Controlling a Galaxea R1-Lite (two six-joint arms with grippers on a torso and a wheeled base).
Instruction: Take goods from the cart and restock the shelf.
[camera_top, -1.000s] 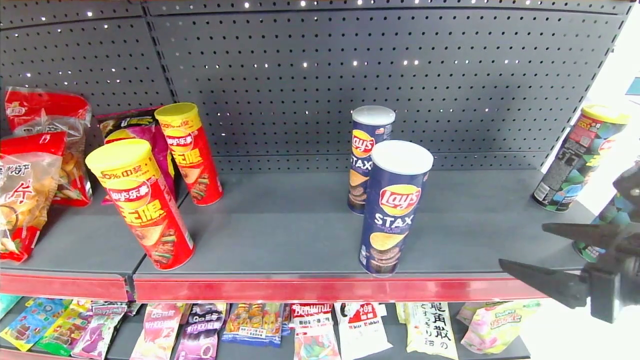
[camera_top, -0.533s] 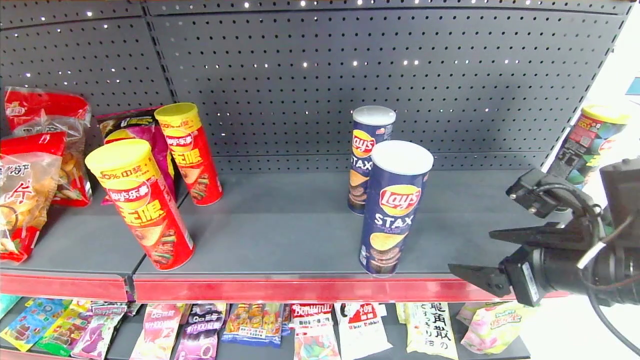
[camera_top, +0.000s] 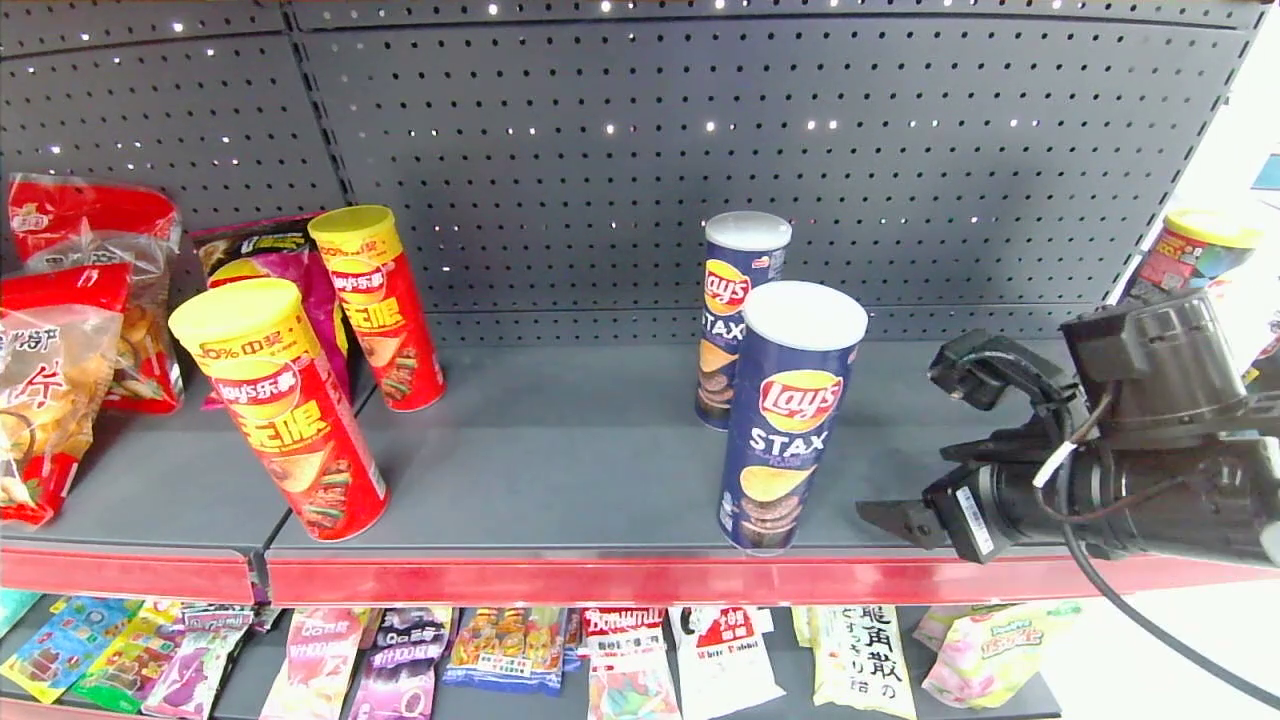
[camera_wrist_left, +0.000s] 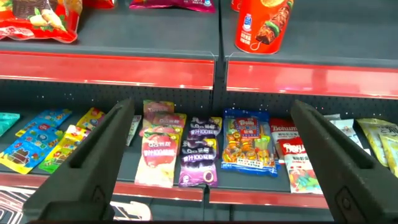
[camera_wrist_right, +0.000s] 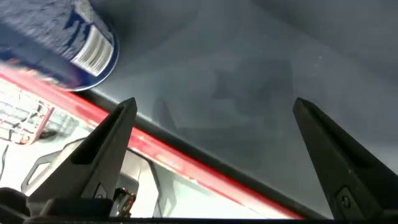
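Two blue chip cans stand on the grey shelf (camera_top: 560, 450), one at the front (camera_top: 795, 415) and one behind it (camera_top: 735, 300). My right gripper (camera_top: 903, 483) hangs open and empty over the shelf's front right part, a short way right of the front blue can. In the right wrist view the gripper (camera_wrist_right: 214, 102) spans bare shelf, with the blue can's base (camera_wrist_right: 74, 43) off to one side. A green-black can (camera_top: 1195, 245) shows at the far right, mostly hidden by my right arm. My left gripper (camera_wrist_left: 211, 107) is open and empty, facing the lower shelf.
Two red cans with yellow lids (camera_top: 280, 410) (camera_top: 375, 300) and snack bags (camera_top: 60, 350) fill the shelf's left part. A red lip (camera_top: 600, 578) runs along the front edge. Candy bags (camera_top: 630, 660) lie on the lower shelf. Bare shelf lies between the red and blue cans.
My right gripper has moved left from the picture's right edge to over the shelf, closer to the front blue can, staying open. The arm now covers most of the green-black can.
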